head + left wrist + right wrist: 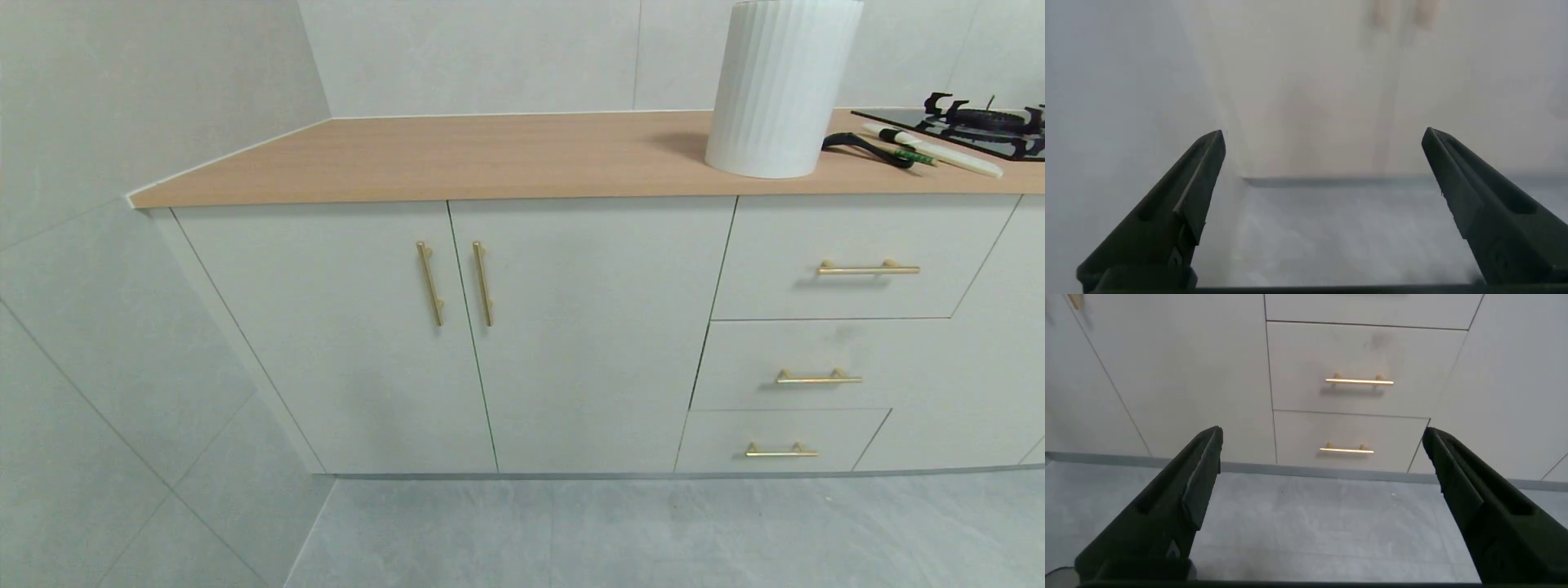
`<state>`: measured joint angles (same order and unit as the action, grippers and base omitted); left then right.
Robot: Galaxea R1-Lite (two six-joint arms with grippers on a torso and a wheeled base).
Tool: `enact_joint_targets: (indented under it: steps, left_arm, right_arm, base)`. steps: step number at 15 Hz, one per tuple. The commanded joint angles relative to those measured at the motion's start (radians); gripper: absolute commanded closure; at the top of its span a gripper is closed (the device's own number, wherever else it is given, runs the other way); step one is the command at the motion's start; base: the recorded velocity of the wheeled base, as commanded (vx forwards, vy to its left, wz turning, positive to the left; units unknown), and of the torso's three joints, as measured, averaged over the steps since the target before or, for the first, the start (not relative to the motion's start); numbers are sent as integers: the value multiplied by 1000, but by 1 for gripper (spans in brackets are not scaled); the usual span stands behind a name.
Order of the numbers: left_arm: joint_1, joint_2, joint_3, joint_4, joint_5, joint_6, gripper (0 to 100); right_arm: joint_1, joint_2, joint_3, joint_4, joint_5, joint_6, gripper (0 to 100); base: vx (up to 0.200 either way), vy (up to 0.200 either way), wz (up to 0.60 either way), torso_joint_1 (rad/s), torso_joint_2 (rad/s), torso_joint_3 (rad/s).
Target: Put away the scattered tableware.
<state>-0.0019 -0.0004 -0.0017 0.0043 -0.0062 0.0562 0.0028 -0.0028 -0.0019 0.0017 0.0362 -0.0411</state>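
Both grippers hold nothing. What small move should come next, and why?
Probably raise the right gripper toward the worktop. It and the left gripper are open and low before the cabinet, while a black utensil and a white utensil lie up there beside the white ribbed holder.

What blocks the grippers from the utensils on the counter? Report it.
Nothing visible blocks the black utensil or the white stick beside the white ribbed container. The left gripper and right gripper, both open, sit low facing the cabinet fronts, below the countertop.
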Motion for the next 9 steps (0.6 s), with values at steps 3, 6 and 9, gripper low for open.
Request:
enact_joint_targets:
  steps: [3,6,9]
  left_arm:
    - [0,0,2,-3,-3,-4,0]
    - [0,0,2,-3,-3,-18,0]
    - [0,0,2,-3,-5,-36,0]
  right_arm:
    - [0,3,2,4,10,-2,0]
    - [0,3,2,4,8,0,0]
    - [0,3,2,4,8,0,0]
  base:
    - [0,0,0,0,0,0]
    - [0,0,0,0,0,0]
    - [0,0,0,0,0,0]
